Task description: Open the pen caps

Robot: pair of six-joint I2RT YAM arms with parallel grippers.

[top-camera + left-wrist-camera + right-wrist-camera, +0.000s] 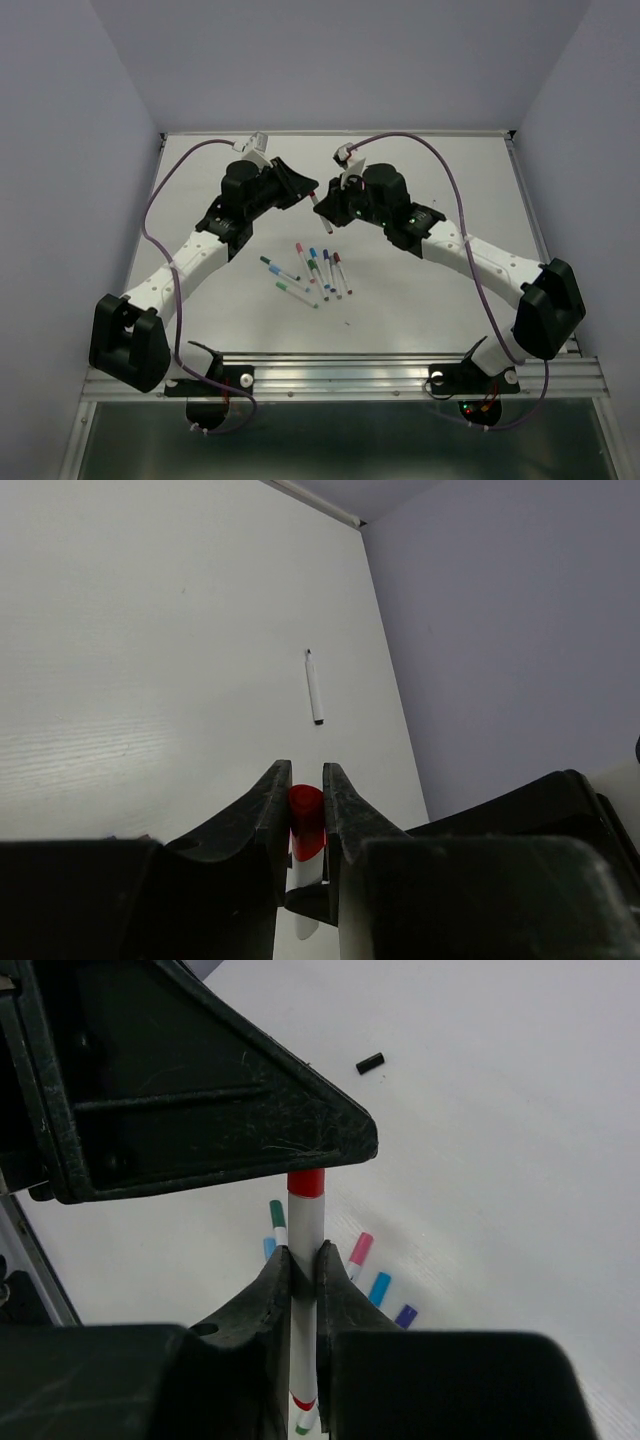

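Left jaws: narrow, clamped on the red cap (306, 810) of a pen held up between the two arms; only the cap's end shows between the tips
Right jaws: narrow, closed around the white barrel (303, 1235) of the same pen, just below the cap; they look to be touching it on both sides
Where the cap is: on its pen, above the counter (430, 200), with one arm on each end; no gap shows between cap and barrel, so I judge it not yet off
How it will handle: light, stiff, smooth plastic; the cap is short and likely to slip or twist if pinched near its rim; probably held on by a snug push-fit
Where to hold: cap across its middle, barrel close under the cap so the thin tube does not bend; pull straight along the pen
Other pens: lying loose together on the counter below, capped; a green cap (277, 1213), pink cap (360, 1248), blue cap (379, 1288) and purple cap (405, 1315) show
Apart from them: one bare pen (314, 687) with no cap; a small dark piece (370, 1062), possibly its cap
Containers: none in view; everything lies straight on the counter
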